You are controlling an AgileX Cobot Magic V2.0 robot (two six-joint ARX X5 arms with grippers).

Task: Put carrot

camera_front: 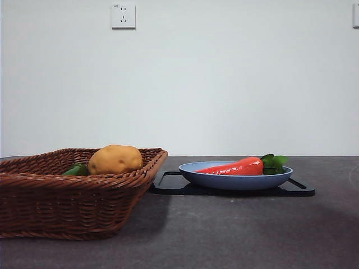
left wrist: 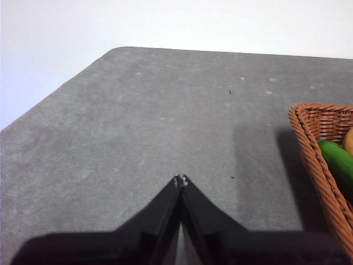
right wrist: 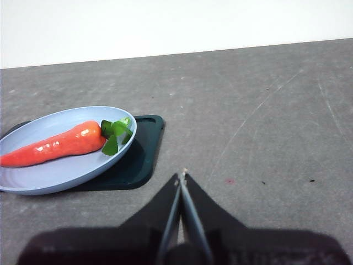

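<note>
A glossy red-orange carrot (camera_front: 235,167) with green leaves is showing against a pale blue plate (camera_front: 235,180) on a black tray (camera_front: 297,189). The woven brown basket (camera_front: 67,202) at lower left is holding a tan-yellow potato (camera_front: 115,159) and something green; the table (camera_front: 252,235) is showing dark grey.

- Looks like a bare test bench in a lab or demo room, not a lived-in kitchen.
- A plain white wall (camera_front: 224,84) fills the background, bare apart from a white wall socket (camera_front: 123,15) high on the left and another white fitting at the upper right edge.
- The dark grey tabletop (camera_front: 235,235) is scuffed and speckled.
- Props are few and staged: a wicker basket (camera_front: 67,207) on the left holds a potato (camera_front: 115,159) and a green vegetable (camera_front: 76,170).
- On the right, a glossy plastic carrot (camera_front: 235,166) lies in a blue plate (camera_front: 235,180) set on a black tray (camera_front: 297,189).
</note>
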